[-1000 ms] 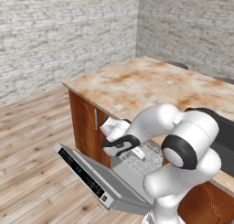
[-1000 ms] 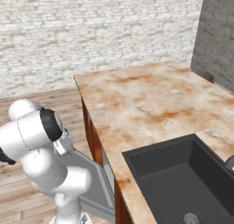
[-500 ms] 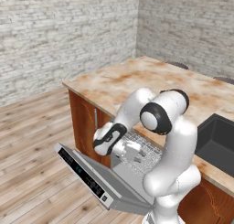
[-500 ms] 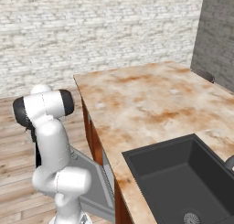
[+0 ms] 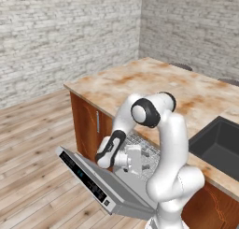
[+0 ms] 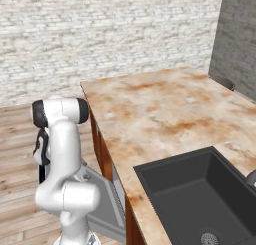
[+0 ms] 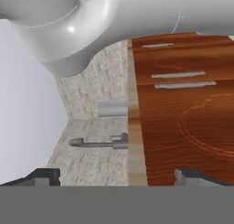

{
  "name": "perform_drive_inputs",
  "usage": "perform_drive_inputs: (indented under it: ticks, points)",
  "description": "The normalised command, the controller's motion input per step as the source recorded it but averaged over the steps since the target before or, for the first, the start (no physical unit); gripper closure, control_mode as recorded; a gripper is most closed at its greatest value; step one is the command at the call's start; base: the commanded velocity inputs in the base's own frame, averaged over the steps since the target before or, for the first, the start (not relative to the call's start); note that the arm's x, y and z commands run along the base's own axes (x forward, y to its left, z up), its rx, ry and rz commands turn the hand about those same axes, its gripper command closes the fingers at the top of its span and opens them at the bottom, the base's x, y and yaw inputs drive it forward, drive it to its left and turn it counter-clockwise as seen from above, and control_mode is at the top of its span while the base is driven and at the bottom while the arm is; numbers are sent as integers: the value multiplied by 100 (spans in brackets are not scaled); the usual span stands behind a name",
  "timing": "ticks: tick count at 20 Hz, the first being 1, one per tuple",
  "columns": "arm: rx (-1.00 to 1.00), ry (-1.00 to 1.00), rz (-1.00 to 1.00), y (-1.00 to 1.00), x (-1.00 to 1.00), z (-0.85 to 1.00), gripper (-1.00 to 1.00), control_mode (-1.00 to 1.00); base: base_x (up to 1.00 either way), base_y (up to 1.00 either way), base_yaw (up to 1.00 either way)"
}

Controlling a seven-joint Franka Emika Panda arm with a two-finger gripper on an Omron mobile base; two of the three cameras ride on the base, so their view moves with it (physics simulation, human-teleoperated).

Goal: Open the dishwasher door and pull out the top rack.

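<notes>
I see the dishwasher door (image 5: 100, 186) dropped open, sloping out from under the desk (image 5: 154, 85). The top rack (image 5: 144, 151) sits above the door, still pushed in, its long axis running along the desk's front edge. My gripper (image 5: 133, 160) hangs just above the door beside the rack's front; its fingertips (image 7: 45, 175) stand wide apart, holding nothing. The rack lies just behind the gripper, plainly visible around it.

We see the dishwasher door (image 5: 119, 190) in flat grey metal with a black control strip carrying white marks. The top rack (image 5: 145, 148) is pale grey-white wire. The countertop (image 6: 165, 114) is mottled beige and rust marble, the cabinet fronts (image 5: 86, 125) reddish-brown wood, the sink (image 6: 200, 199) matte black.
</notes>
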Motion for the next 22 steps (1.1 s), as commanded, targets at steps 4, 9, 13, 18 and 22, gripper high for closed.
perform_drive_inputs:
  ticks: [4, 9, 13, 18, 22]
  points:
    - [3, 20, 7, -14, 28, -5, -100, -100, 0, 0, 0]
    - [21, 13, 11, -42, 22, -2, -100, -100, 0, 0, 0]
    - [34, 10, 17, -52, 19, -11, -100, -100, 0, 0, 0]
    - [39, 2, 16, -13, 32, -49, -100, -100, 0, 0, 0]
    - [38, 0, 13, 2, 41, -64, -100, -100, 0, 0, 0]
